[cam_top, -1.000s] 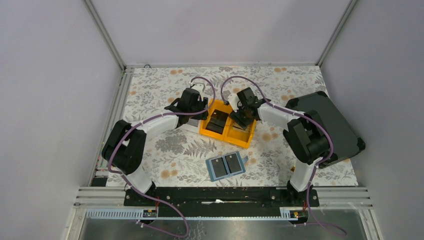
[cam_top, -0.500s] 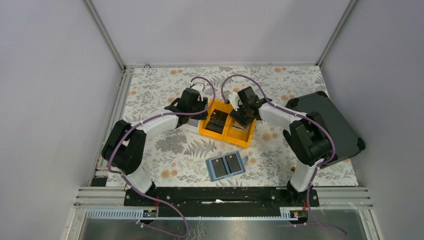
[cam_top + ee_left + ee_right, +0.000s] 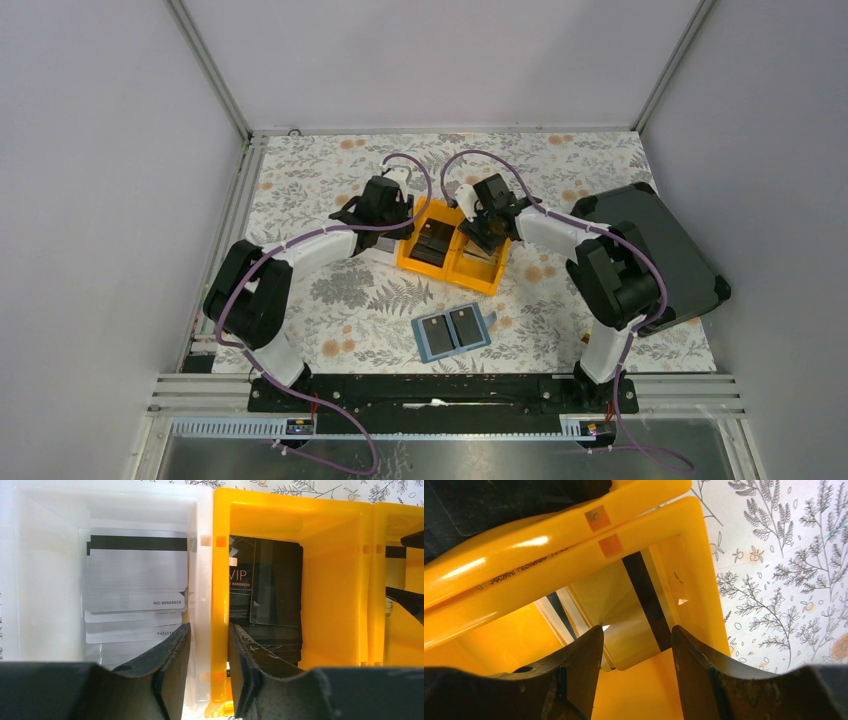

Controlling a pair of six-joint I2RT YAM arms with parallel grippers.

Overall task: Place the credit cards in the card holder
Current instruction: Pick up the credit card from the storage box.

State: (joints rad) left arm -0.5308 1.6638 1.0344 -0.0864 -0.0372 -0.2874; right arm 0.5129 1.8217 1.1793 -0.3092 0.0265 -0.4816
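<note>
White plastic first: a bin (image 3: 30, 555) of pale cards (image 3: 135, 575) lies under the left claw's (image 3: 209, 635) left finger, and an orange bin (image 3: 340, 580) of dark cards (image 3: 275, 580) under its right one. The fingers stand astride the two touching walls, close against them; whether they pinch I cannot tell. Behind both claws, toward the arm bases and between them, the holder (image 3: 450, 352) lies open on the table (image 3: 330, 180) with two cards (image 3: 436, 331) on it. The right claw (image 3: 636, 630) hangs over a second orange bin (image 3: 706, 580), fingers apart, a tilted striped card (image 3: 644, 610) in the gap below. A black case (image 3: 670, 250) sits right of that claw.
</note>
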